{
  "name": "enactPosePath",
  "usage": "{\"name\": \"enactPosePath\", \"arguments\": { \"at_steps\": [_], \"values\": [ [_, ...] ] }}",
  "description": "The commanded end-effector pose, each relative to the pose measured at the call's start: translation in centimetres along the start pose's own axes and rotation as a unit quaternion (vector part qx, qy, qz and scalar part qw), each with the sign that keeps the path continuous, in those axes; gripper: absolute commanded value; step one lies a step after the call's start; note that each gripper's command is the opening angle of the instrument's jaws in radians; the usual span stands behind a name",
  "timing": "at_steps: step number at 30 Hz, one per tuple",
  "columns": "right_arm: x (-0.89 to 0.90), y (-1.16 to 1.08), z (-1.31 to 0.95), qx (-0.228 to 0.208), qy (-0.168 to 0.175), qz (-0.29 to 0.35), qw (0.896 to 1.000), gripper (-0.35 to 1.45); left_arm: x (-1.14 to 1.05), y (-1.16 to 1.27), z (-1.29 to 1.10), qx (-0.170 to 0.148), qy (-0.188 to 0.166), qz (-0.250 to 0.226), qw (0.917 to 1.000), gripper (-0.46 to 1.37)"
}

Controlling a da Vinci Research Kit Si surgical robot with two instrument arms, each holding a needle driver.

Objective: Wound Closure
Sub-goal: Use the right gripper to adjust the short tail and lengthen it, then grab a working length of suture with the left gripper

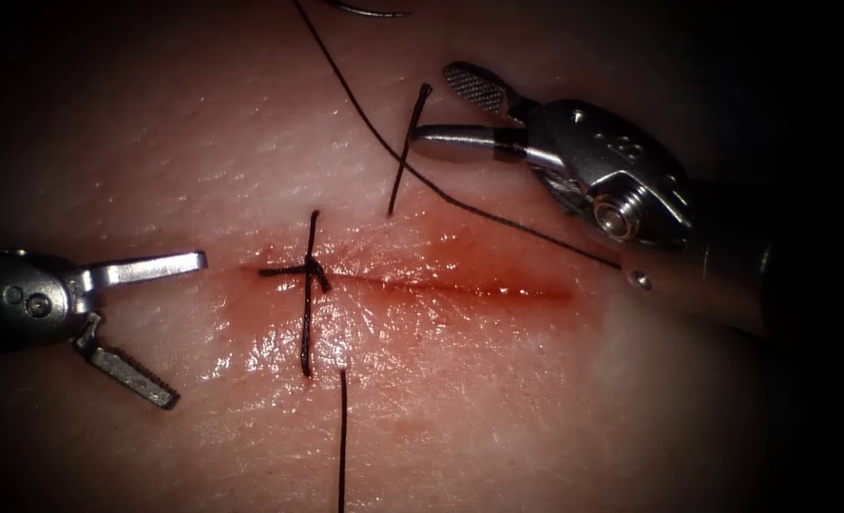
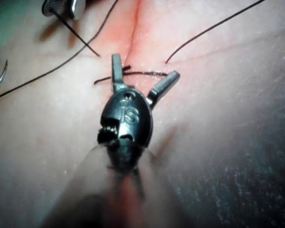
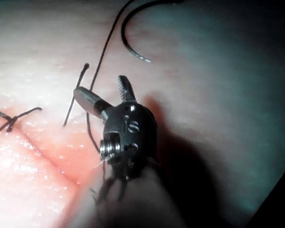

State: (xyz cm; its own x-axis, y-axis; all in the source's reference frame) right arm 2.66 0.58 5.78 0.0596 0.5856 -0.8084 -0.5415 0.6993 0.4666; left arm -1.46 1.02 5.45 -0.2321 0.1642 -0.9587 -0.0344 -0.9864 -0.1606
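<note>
The cut [image 1: 460,288] runs across the tissue [image 1: 498,418], wet with red fluid. One tied stitch [image 1: 310,274] crosses it near its left end. My left tool [image 1: 186,328] hovers left of the stitch with its jaws wide open, holding nothing; it is also close over the stitch [image 2: 133,73] in the left wrist view [image 2: 145,67]. My right tool [image 1: 431,103] is above the cut, open and empty [image 3: 99,85]. A short thread piece [image 1: 405,157] lies by its lower jaw. The needle [image 3: 130,33] lies free on the tissue beyond it, out of the tissue.
A long thread [image 1: 460,201] runs diagonally from the top edge under the right tool's wrist. Another thread end [image 1: 342,437] leads from below the stitch to the bottom edge. The needle's curve [image 1: 370,12] peeks in at the top edge.
</note>
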Motion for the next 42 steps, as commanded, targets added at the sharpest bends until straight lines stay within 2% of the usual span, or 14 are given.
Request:
{"name": "enactPosePath", "arguments": {
  "at_steps": [1, 4, 11, 16, 20, 29, 36, 42],
  "values": [
    [-0.01, 0.0, -0.04, 0.0, -0.002, 0.003, 1.0, 1.23, 0.01, 0.01, 0.0, 0.001, -0.001, 0.004, 1.0, 0.55],
    [-0.07, 0.01, -0.15, -0.001, -0.01, 0.005, 1.0, 1.22, 0.05, 0.06, 0.05, 0.005, -0.004, 0.016, 0.9999, 0.47],
    [-0.23, -0.01, -0.31, -0.006, -0.021, 0.011, 1.0, 1.22, 0.09, 0.22, 0.17, -0.004, 0.002, 0.023, 0.9997, 0.47],
    [-0.3, -0.03, -0.35, -0.01, -0.024, 0.01, 1.0, 1.22, 0.1, 0.32, 0.22, -0.003, 0.0, 0.032, 0.9995, 0.68],
    [-0.32, -0.05, -0.34, -0.01, -0.024, 0.013, 1.0, 1.22, 0.13, 0.41, 0.25, 0.001, -0.002, 0.037, 0.9993, 0.68],
    [-0.31, -0.09, -0.32, -0.012, -0.024, 0.013, 1.0, 1.22, 0.11, 0.68, 0.52, -0.004, 0.0, 0.057, 0.9984, 0.67],
    [-0.33, -0.14, -0.33, -0.012, -0.023, 0.012, 1.0, 1.23, 0.1, 0.82, 0.78, -0.001, -0.003, 0.081, 0.9967, 0.74],
    [-0.36, -0.15, -0.34, -0.013, -0.022, 0.011, 1.0, 1.22, 0.14, 0.9, 0.89, -0.001, -0.004, 0.102, 0.9948, 0.79]
  ]
}}
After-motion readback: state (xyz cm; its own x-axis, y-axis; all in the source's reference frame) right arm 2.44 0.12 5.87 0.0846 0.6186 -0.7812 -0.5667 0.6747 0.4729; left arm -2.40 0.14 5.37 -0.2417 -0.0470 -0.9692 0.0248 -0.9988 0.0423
